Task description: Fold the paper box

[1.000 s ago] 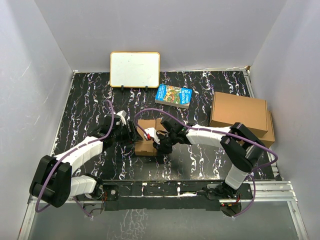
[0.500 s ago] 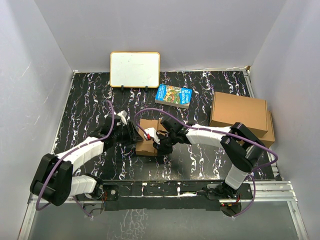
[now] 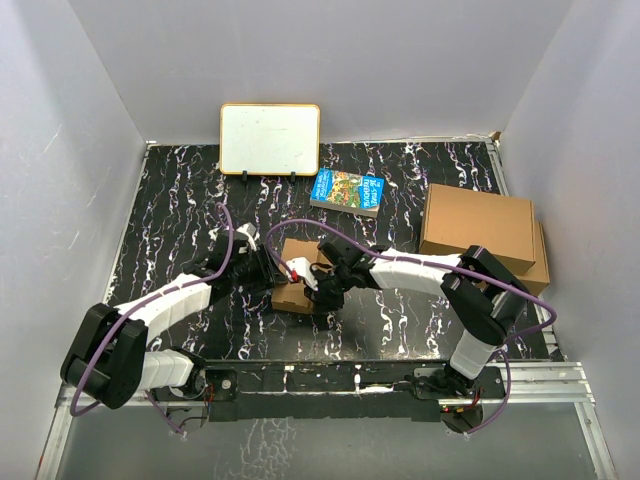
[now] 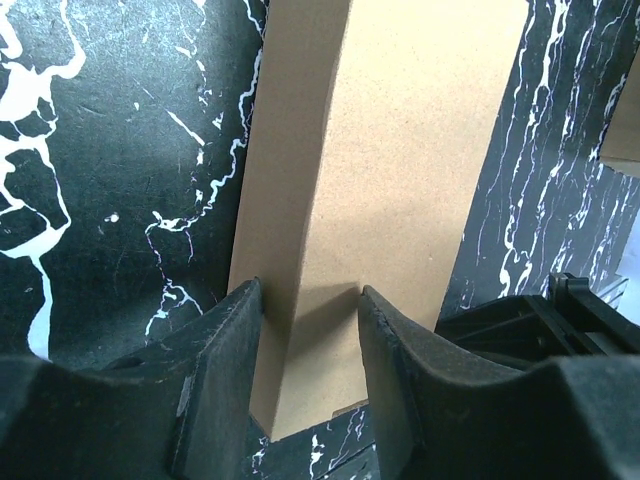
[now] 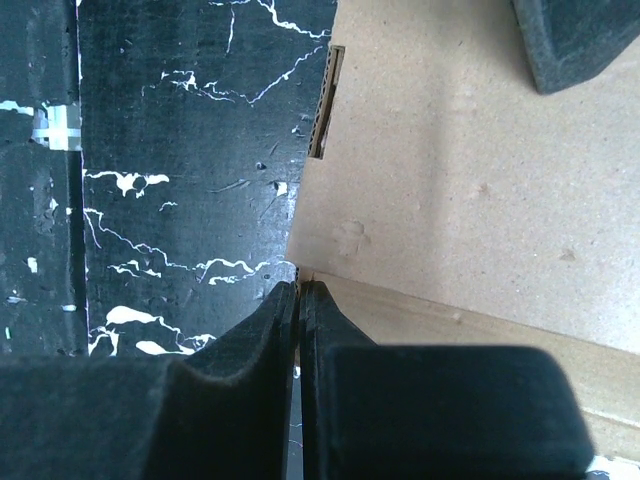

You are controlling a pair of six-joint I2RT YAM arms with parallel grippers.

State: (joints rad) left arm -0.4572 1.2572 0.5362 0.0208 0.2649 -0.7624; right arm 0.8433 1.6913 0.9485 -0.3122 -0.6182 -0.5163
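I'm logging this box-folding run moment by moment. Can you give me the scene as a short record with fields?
task item: paper box, plain brown cardboard, lying flat in the middle
left gripper: jaws apart astride a folded edge of the box; grip unclear
right gripper: shut, tips at the box's edge
far side: whiteboard, book
right side: two larger cardboard boxes, stacked
surface: black marbled table

The paper box (image 4: pixel 400 180) is matt brown cardboard with a fine, fibrous grain, and its corrugated core shows at one cut edge. The table (image 4: pixel 100 150) top is black with white marble-like veining and a faint sheen. The fingers (image 4: pixel 215 380) of the left gripper (image 4: pixel 310 295) look like matt black plastic, finely textured.
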